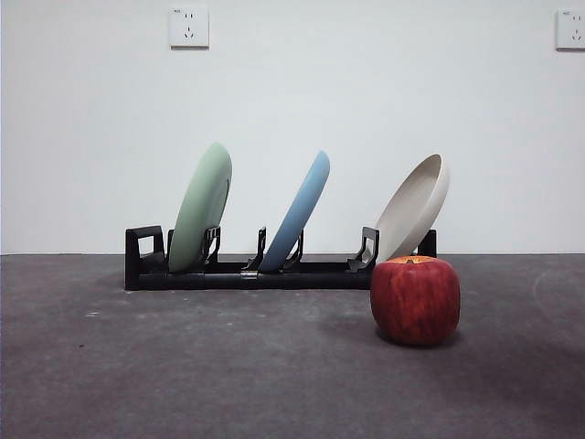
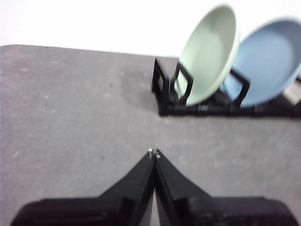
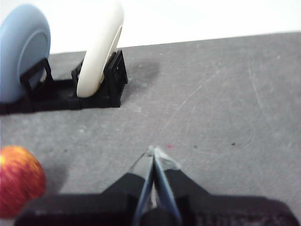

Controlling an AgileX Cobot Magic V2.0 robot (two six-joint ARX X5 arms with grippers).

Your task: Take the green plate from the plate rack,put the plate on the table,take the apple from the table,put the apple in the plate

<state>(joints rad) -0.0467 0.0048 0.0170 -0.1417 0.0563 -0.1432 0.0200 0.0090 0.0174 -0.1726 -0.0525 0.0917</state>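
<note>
Three plates lean in the rack; both tools wait, closed and empty.

On the worktop (image 1: pixel 183 366), the green plate (image 1: pixel 200 219) stands in the left slot of the rack (image 1: pixel 274 273), then the blue plate (image 1: pixel 297 212), then the beige plate (image 1: pixel 413 208) at the right end. The apple (image 1: pixel 415 299) sits on the worktop just in front of the rack's right end. The left tool (image 2: pixel 154 153) hovers with jaws pressed together near the green plate; the right tool (image 3: pixel 154 151), likewise closed, holds nothing beside the apple.

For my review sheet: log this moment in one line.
pale green round plate: in black rack | red apple: on table | left gripper: shut, empty | right gripper: shut, empty
</note>
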